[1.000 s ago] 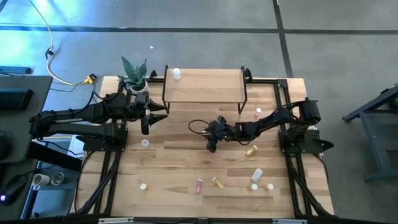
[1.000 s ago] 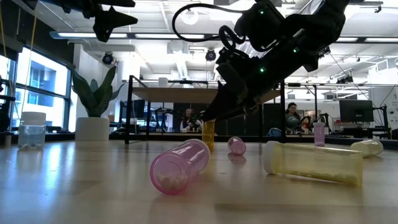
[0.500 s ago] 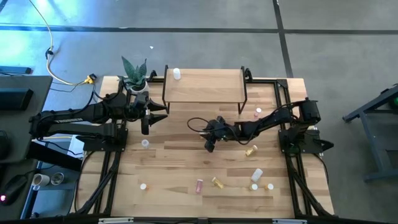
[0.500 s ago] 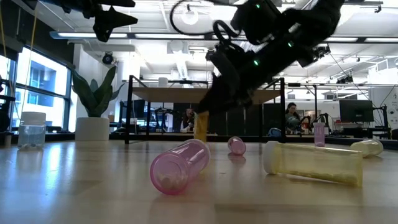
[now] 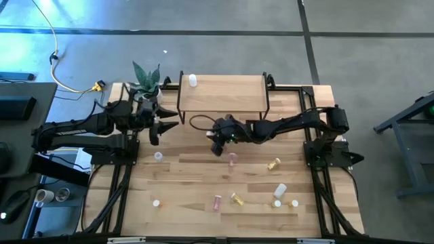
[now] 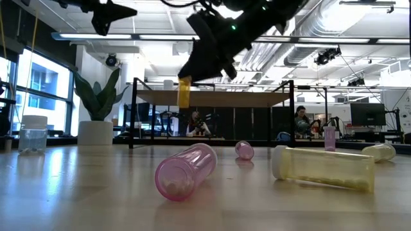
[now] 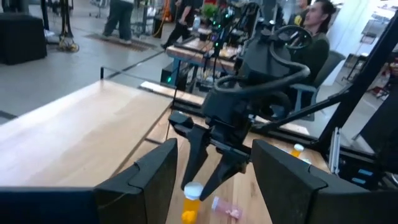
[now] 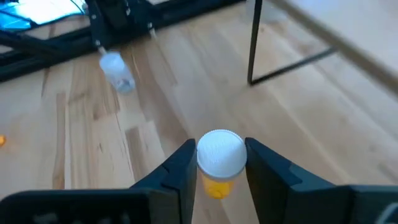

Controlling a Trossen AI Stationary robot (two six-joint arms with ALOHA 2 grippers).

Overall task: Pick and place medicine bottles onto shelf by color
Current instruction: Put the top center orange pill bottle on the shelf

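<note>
My right gripper (image 5: 217, 146) hangs above the table in front of the shelf (image 5: 224, 95), shut on an orange-yellow medicine bottle (image 6: 184, 92) with a white cap. My left gripper (image 5: 166, 129) waits open in the air near the shelf's left legs, holding nothing. A white bottle (image 5: 193, 80) stands on the shelf's far left corner. A pink bottle (image 5: 232, 160) lies on its side on the table, just right of and nearer than my right gripper. Several more white, yellow and pink bottles lie about the table's near half. My right gripper pinches the orange-yellow bottle at its white-capped top (image 8: 219, 152) between its two fingers (image 8: 180, 167). The fingers slant down from the table's right side. The bottle hangs upright below the fingertips, its orange body (image 7: 189, 210) lifted clear of the table.
A potted plant (image 5: 146, 85) stands at the far left corner beside the shelf. A pink bottle (image 5: 281, 123) stands by the shelf's right leg. Yellow (image 5: 273, 164), white (image 5: 280, 190) and pink (image 5: 217, 202) bottles lie near the front. People sit at desks beyond the table.
My right gripper has risen and gone toward the table's left and far edges, nearer the shelf. The orange-yellow bottle, which stood on the table, has come up with it, upright and clear. The pink bottle that the gripper covered from above now shows.
</note>
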